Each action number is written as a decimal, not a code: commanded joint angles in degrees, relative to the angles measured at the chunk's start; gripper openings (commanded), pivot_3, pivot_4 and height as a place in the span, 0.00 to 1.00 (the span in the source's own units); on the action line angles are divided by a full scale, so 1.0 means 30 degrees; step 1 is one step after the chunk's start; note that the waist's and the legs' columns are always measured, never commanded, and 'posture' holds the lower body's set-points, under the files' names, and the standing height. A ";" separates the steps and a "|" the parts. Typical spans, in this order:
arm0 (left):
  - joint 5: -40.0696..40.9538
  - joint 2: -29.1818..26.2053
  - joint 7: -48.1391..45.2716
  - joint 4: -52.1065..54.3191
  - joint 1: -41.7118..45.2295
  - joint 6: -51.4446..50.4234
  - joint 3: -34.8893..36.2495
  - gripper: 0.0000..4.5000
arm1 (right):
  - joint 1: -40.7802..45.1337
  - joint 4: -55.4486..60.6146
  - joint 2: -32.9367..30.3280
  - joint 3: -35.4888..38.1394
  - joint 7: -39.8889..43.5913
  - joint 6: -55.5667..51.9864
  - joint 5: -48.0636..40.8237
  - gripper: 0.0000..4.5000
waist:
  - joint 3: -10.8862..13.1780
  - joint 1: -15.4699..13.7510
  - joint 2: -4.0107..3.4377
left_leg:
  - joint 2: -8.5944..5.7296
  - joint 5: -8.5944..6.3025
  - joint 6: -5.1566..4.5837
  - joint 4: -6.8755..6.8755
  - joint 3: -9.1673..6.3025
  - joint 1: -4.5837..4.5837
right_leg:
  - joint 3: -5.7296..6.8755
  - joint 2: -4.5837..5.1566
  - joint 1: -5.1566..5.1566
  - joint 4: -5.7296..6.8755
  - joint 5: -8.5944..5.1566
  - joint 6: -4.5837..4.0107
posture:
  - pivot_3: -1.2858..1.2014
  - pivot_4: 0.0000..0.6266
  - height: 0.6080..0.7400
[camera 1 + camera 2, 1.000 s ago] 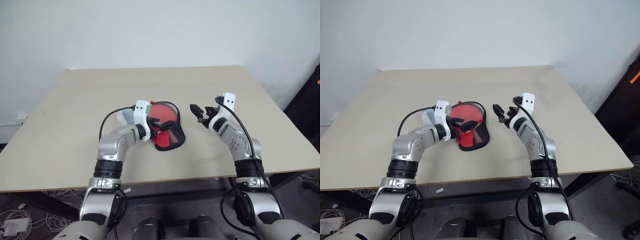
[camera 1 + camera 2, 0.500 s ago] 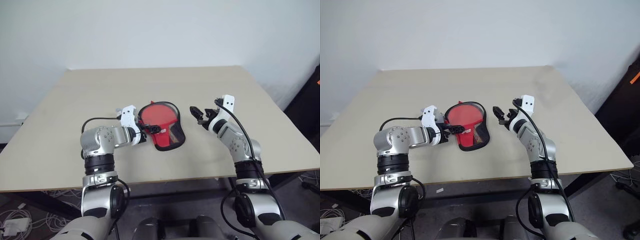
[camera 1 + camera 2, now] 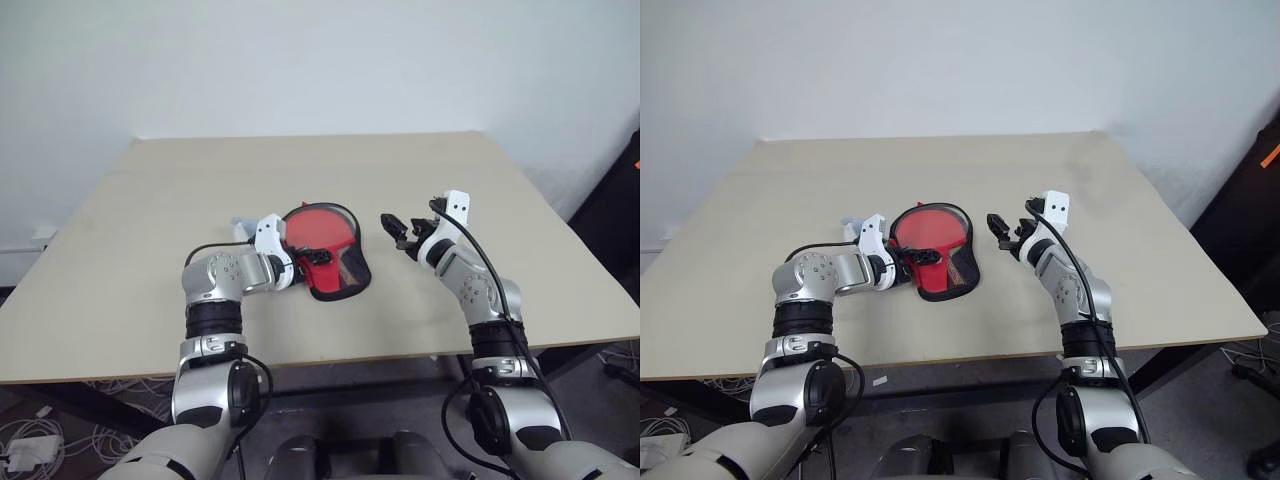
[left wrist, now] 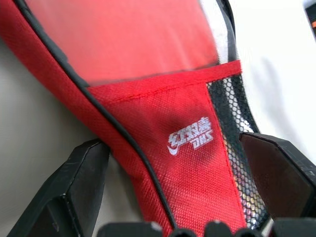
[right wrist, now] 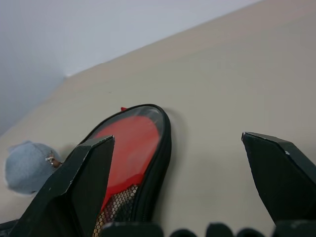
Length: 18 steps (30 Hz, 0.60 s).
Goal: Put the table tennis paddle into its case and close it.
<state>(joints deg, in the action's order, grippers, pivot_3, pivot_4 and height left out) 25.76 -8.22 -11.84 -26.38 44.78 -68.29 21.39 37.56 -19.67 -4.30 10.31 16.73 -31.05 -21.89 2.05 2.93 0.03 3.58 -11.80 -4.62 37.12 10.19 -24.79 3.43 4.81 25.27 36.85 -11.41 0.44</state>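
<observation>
**Open left gripper straddling the narrow end of the case; right gripper spread and clear**

On the far left of the objects, just behind the left wrist: a whitish-grey rounded lump (image 5: pixel 27 167) lying on the beige table (image 3: pixel 150 230). Next to it, the left gripper (image 3: pixel 312 258), angled down toward the narrow, handle-shaped end of the case (image 3: pixel 330 248). From the left wrist view, both black fingers (image 4: pixel 74 187) spread wide, one on each side of the red fabric with the small white logo (image 4: pixel 191 141); black mesh panel alongside the logo, black trim along the edge. Contact with the fabric not determinable. Case flat on the table near the centre, red side up, round end pointing away from the robot, a clear window over the round part showing red beneath. Paddle itself not separately distinguishable. Further right, well apart from the case: the right gripper (image 3: pixel 400 232) held above the table, pointing toward the case, fingers (image 5: pixel 74 187) wide apart, nothing between them.
</observation>
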 commanded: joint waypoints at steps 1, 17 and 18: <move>0.0535 0.0565 0.0176 -0.1072 0.0923 0.0421 0.0460 1.00 | 0.0278 0.0668 -0.0023 -0.0038 0.0153 0.0197 -0.0205 1.00 | 0.0000 -0.0042 0.0000 | 0.0000 0.0000 0.0000 0.0002 0.0000 0.0000 | 0.0006 0.0010 -0.0007 0.0000 0.0000 0.0000 | 0.52 0.00 1.00; 0.1810 0.2034 0.1676 -0.2694 0.1580 0.1225 0.2831 1.00 | -0.1009 0.4878 -0.4464 -0.2572 0.7024 -0.4394 -0.2350 1.00 | -0.0001 -0.0087 -0.0001 | -0.0016 -0.0064 -0.0103 0.0083 -0.0284 -0.0002 | 0.0168 0.0045 -0.0133 -0.0050 -0.0008 -0.0002 | 0.52 0.00 1.00; 0.1951 0.2153 0.1775 -0.2635 0.1578 0.1225 0.2927 1.00 | -0.0985 0.4828 -0.4590 -0.2646 0.7077 -0.4266 -0.2246 1.00 | -0.0001 -0.0091 -0.0001 | -0.0019 -0.0075 -0.0121 0.0083 -0.0300 -0.0001 | 0.0178 0.0046 -0.0141 -0.0055 -0.0010 -0.0002 | 0.52 0.00 1.00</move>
<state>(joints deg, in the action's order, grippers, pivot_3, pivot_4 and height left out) 29.70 -3.40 -6.57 -34.19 47.96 -64.05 30.08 33.16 -6.23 -17.59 2.57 36.92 -45.09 -28.98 2.04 2.66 0.03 3.52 -12.03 -4.99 37.38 9.24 -24.80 3.99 4.95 24.80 36.68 -11.44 0.43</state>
